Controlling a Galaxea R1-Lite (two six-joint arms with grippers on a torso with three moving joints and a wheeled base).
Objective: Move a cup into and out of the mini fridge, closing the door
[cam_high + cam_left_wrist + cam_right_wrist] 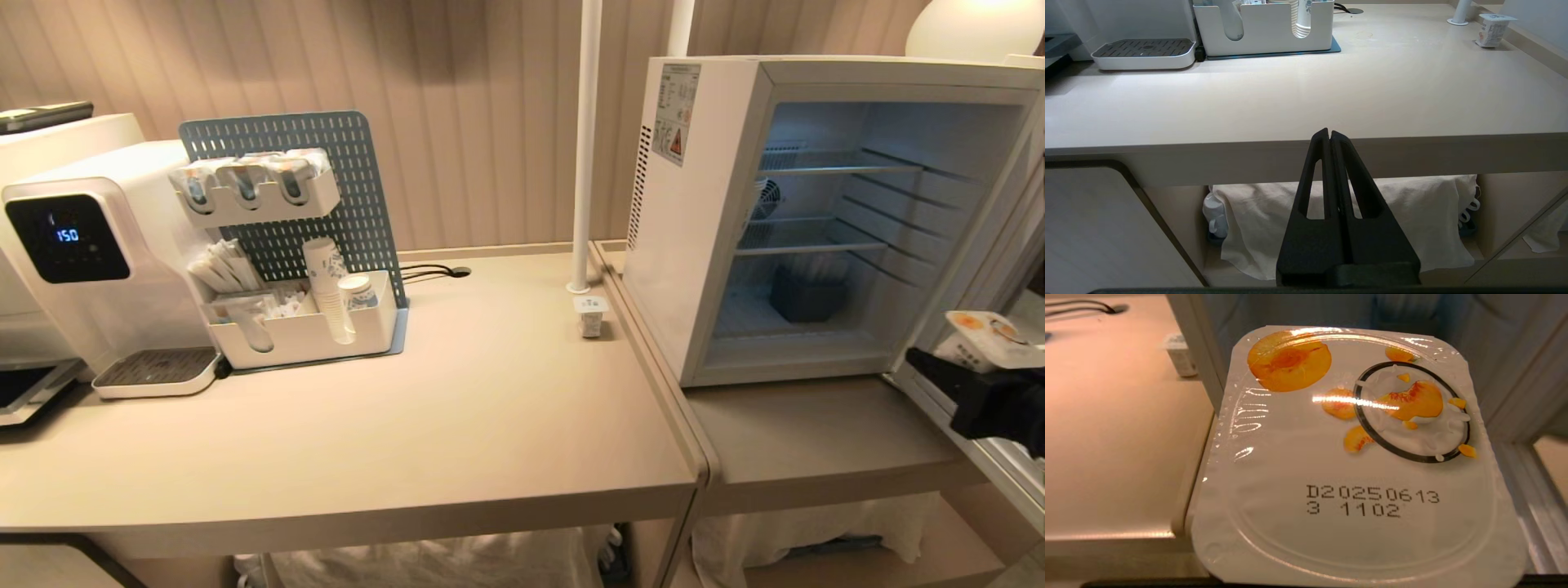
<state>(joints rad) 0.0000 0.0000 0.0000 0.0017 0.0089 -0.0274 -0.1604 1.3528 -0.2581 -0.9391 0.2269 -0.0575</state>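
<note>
Now, cup (988,337) in right hand (951,367).

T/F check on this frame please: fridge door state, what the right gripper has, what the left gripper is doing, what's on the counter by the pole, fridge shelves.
1. The mini fridge stands open. True.
2. The right gripper is empty. False: it holds a cup with a peach-printed foil lid, in front of the fridge's lower right corner.
3. The left gripper is shut, holding nothing, below the counter edge. True.
4. The counter next to the white pole is bare. False: a second small tub stands there.
5. The fridge's two upper wire shelves carry stacked cups. False: both look bare; only a dark container sits lower down.
</note>
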